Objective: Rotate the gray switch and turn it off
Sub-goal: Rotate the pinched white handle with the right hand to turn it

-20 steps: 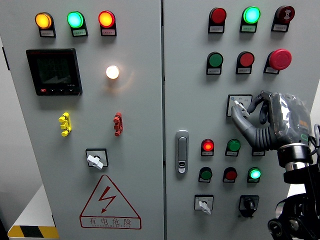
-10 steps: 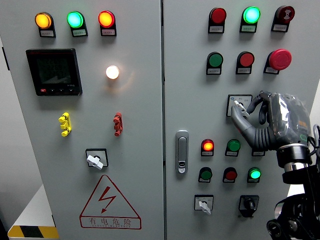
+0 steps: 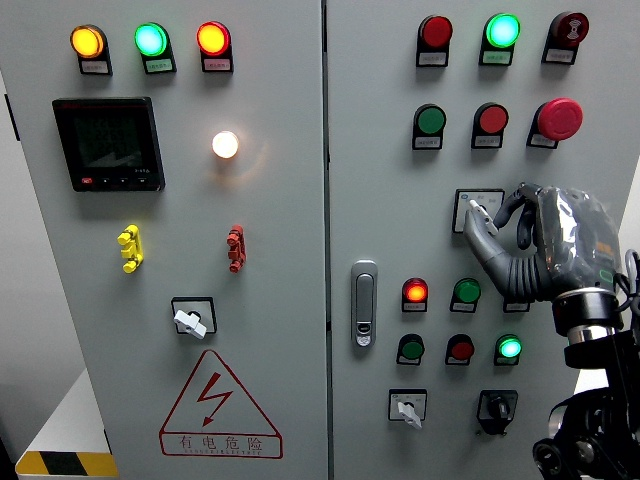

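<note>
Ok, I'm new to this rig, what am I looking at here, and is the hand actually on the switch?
This is the view from the robot's head camera, facing a gray electrical cabinet with lamps, buttons and rotary switches. The right hand comes in from the lower right, and its fingers pinch the gray switch on the right door. The knob is visible at the fingertips, angled toward the upper left. Below it sit a lit red lamp and a door handle. The left hand is out of view.

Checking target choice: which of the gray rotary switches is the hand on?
The upper-right switch, under the right hand's fingertips; the other gray ones sit lower, untouched.
</note>
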### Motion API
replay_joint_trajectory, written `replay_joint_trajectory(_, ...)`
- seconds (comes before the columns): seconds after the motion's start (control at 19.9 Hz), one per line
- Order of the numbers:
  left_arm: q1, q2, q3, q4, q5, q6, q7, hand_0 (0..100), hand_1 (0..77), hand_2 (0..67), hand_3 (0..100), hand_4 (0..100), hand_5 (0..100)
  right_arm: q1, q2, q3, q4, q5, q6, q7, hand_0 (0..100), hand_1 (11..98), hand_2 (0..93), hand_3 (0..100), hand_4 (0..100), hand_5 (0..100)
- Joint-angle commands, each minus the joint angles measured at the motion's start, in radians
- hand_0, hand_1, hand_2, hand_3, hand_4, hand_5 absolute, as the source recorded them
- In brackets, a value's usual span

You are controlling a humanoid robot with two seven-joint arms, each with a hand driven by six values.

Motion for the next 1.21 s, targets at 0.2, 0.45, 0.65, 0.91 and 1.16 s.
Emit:
replay_joint_trajectory(0.2, 0.001, -0.002, 0.0, 0.0, 0.0, 0.0, 0.0, 0, 0.0, 10.1, 21, 12, 13, 0.006, 0.0, 0.0, -0.001, -0.003, 0.0, 0.0, 67, 40.3, 71.2, 100, 97, 100)
replay_joint_trajectory(0.45, 0.001, 0.0, 0.0, 0.0, 0.0, 0.0, 0.0, 0, 0.0, 10.1, 21, 12, 13, 0.004, 0.0015, 0.0, -0.004, -0.004, 0.0, -0.001, 72, 40.9, 71.9, 100, 97, 100)
replay_joint_trajectory(0.65, 0.0, 0.0, 0.0, 0.0, 0.0, 0.0, 0.0, 0, 0.0, 10.1, 21, 12, 13, 0.003, 0.0015, -0.001, -0.004, -0.006, 0.0, -0.004, 76, 39.9, 72.0, 100, 98, 100)
replay_joint_trajectory(0.91, 0.0, 0.0, 0.0, 0.0, 0.0, 0.0, 0.0, 0, 0.0, 10.1, 21, 12, 13, 0.001, 0.0015, -0.001, -0.004, -0.008, 0.0, -0.004, 77, 40.2, 71.9, 100, 99, 100)
replay_joint_trajectory(1.16, 0.001, -0.002, 0.0, 0.0, 0.0, 0.0, 0.0, 0, 0.0, 10.1, 21, 12, 13, -0.002, 0.0015, -0.009, -0.004, -0.009, 0.0, -0.006, 79, 40.4, 71.9, 100, 100, 99)
